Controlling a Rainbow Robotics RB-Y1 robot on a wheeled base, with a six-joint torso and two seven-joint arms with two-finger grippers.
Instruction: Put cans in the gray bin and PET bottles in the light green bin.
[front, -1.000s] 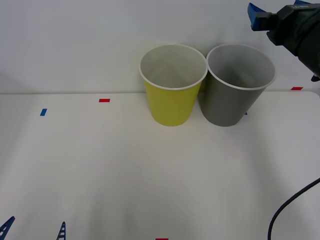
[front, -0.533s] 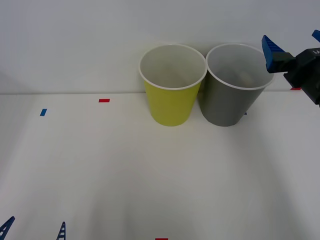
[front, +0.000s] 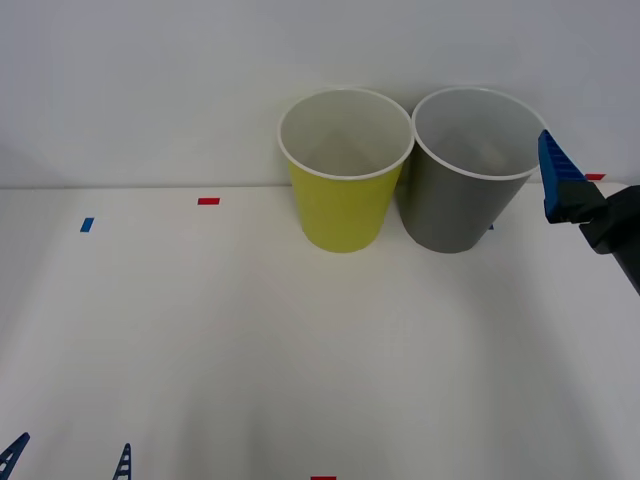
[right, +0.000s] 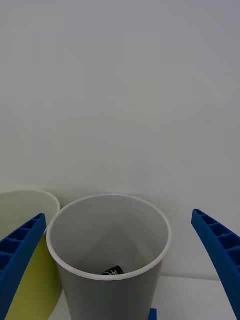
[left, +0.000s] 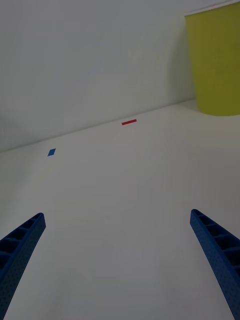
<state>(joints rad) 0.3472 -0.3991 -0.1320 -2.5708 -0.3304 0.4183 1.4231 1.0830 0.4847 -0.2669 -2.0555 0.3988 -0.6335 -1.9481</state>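
Can (right: 113, 271) lies at the bottom of the gray bin (front: 462, 200), which stands touching the green bin (front: 344, 205) on the table (front: 250, 340). Right gripper (right: 120, 265) released, fingers spread, beside the gray bin's right side. Left gripper (left: 120, 260) also spread wide, empty, low over the table's near left.

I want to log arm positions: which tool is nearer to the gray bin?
The right tool: it hangs open just beside the gray bin, on its right. The left tool is open, low at the table's near-left edge, far away.

Bright even light, soft faint shadows, sharp focus.
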